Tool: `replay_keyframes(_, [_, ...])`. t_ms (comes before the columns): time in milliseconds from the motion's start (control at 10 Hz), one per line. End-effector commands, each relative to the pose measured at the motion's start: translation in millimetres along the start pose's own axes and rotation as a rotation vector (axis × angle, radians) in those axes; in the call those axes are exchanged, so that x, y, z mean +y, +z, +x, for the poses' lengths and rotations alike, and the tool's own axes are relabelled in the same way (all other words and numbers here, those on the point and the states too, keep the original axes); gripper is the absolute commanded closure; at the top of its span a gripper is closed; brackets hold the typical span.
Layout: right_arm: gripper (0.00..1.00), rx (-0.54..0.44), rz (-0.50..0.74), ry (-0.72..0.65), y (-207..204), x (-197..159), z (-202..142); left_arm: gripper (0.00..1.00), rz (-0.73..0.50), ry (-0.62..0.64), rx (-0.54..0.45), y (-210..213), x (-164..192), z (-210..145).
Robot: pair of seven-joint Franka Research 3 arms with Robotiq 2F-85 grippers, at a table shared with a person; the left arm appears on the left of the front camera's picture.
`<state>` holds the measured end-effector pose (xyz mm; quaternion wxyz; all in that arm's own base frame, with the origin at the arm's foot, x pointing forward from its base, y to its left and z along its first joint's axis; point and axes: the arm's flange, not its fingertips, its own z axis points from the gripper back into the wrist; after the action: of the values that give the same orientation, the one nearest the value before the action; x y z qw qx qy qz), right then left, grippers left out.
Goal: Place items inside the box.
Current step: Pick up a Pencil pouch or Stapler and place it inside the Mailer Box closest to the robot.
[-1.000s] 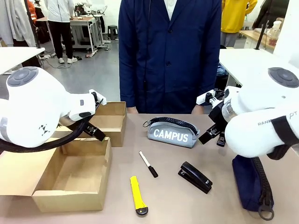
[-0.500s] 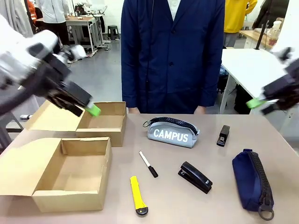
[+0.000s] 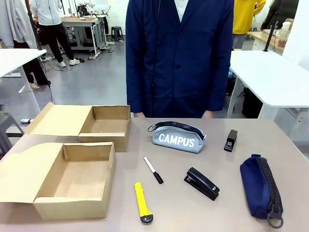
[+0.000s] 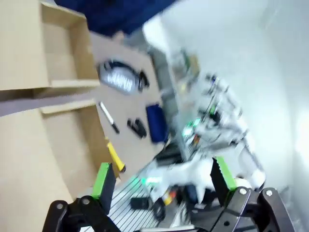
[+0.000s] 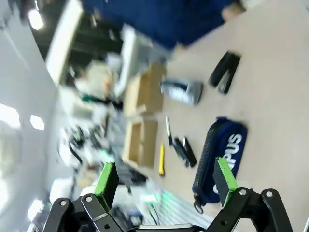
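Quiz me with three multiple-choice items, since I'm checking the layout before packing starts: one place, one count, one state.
1. Where does the black desk stapler lie?
A) in a box
B) on the table, right of the marker
C) on top of a pouch

2. How many cardboard boxes are on the table?
A) three
B) one
C) two

3. How do the right gripper's jaws stand?
A) open, holding nothing
B) shut on the stapler
C) shut on a pouch

Key:
1 B, it rests on bare tabletop beside the marker.
2 C, a near box and a far box stand at the left.
3 A, its green pads stand wide apart with nothing between.
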<state>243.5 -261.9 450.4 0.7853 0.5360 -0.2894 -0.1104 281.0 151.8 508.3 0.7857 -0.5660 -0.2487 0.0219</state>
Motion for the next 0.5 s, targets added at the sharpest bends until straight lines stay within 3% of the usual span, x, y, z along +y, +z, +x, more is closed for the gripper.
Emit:
replay_keyframes(0, [0.0,-0.17,0.087,-0.057,11,-36,3,0.0,-0.206,0.079,-0.227,-25,34,-34])
replay_keyframes(100, [0.0,-0.214,0.038,-0.095,15,-43,1,0.0,-0.233,0.11,-0.257,-40,44,-43])
replay_keyframes(200, [0.0,-0.117,0.031,-0.063,26,-27,-8,0.0,-0.175,0.117,-0.29,-63,43,-42])
replay_keyframes(300, [0.0,-0.117,0.031,-0.063,26,-27,-8,0.0,-0.153,0.142,-0.234,36,39,5])
replay_keyframes(400, [0.0,-0.117,0.031,-0.063,26,-27,-8,0.0,-0.153,0.142,-0.234,36,39,5])
